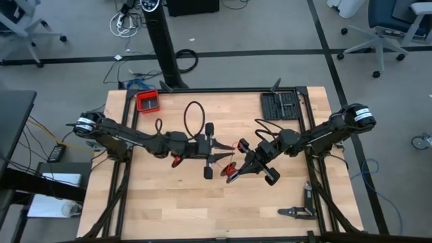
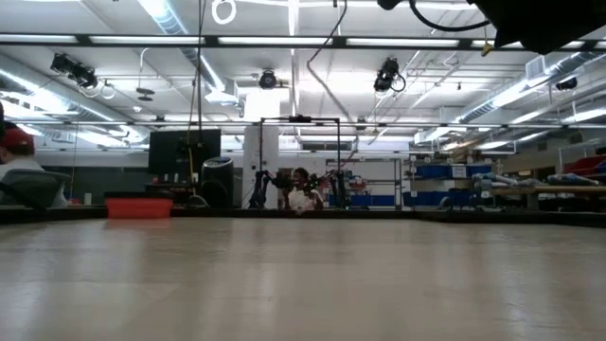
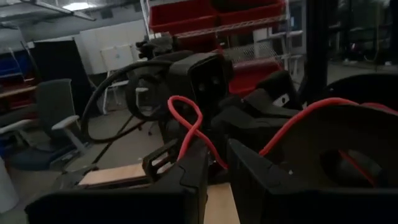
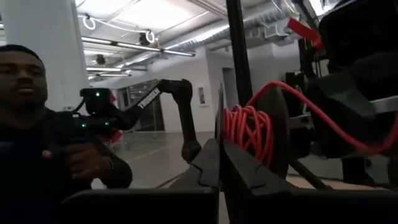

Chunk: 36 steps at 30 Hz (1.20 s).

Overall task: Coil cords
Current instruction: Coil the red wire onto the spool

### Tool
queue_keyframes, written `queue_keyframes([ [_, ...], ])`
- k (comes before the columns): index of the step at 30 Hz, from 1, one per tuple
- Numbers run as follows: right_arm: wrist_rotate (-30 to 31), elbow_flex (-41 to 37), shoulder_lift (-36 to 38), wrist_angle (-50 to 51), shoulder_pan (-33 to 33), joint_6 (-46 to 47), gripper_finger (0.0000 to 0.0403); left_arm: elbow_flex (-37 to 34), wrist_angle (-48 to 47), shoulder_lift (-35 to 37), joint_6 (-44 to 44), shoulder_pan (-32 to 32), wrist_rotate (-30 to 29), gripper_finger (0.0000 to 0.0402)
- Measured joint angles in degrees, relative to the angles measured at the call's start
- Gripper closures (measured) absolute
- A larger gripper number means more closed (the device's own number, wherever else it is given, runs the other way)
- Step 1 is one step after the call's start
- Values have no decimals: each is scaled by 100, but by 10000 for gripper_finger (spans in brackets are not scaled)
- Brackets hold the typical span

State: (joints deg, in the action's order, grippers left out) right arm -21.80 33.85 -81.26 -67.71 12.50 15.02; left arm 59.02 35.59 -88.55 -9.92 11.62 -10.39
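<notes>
- The step in hand looks like the winding itself: both grippers meet over the middle of the light wooden table, with the thin red wire-like cord strung between them.
- The left gripper points toward the right arm; its dark fingers stand a little apart, and a strand of the red cord runs down into the narrow gap between them, so it appears to pinch or guide that strand.
- The right gripper has its fingers pressed together. A tight bundle of red windings sits just beyond the tips; whether the tips actually clamp the cord cannot be told.
- In the high view the cord shows only as a small red bunch at the right gripper's tip and a short red stretch toward the left one.
- Judged from this, most of the cord is already gathered; the next move calls for feeding the remaining loose strand round the bundle while keeping it taut, without letting the windings spring loose.
- The small red rectangular tray stands at the table's far left corner, well apart from the grippers; something dark appears to lie in it, too small to identify.
- The dark slotted tool case lies at the far right corner, with small pieces in rows.
</notes>
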Motion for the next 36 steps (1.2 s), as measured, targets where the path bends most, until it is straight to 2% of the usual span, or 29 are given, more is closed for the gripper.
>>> queue_keyframes([
  [4, 58, 0, -12, -16, -50, -15, 400, 0, 136, 0, 290, -3, 283, 337],
  [9, 220, 0, -12, -16, -133, 33, 400, 0, 117, 0, 421, 27, 359, 337],
  [20, -97, 2, -12, -276, -147, 188, 399, 0, 44, 0, 571, 37, 417, 337],
  [26, -55, 2, -12, -300, -151, 210, 399, 0, 70, 0, 633, 38, 603, 337],
  [32, -55, 7, -13, -266, -253, 508, 399, -2, 421, -12, 520, 34, 485, 337],
  [36, -59, 7, -21, -273, -259, 447, 399, 2, 848, -298, 438, 26, 424, 337],
])
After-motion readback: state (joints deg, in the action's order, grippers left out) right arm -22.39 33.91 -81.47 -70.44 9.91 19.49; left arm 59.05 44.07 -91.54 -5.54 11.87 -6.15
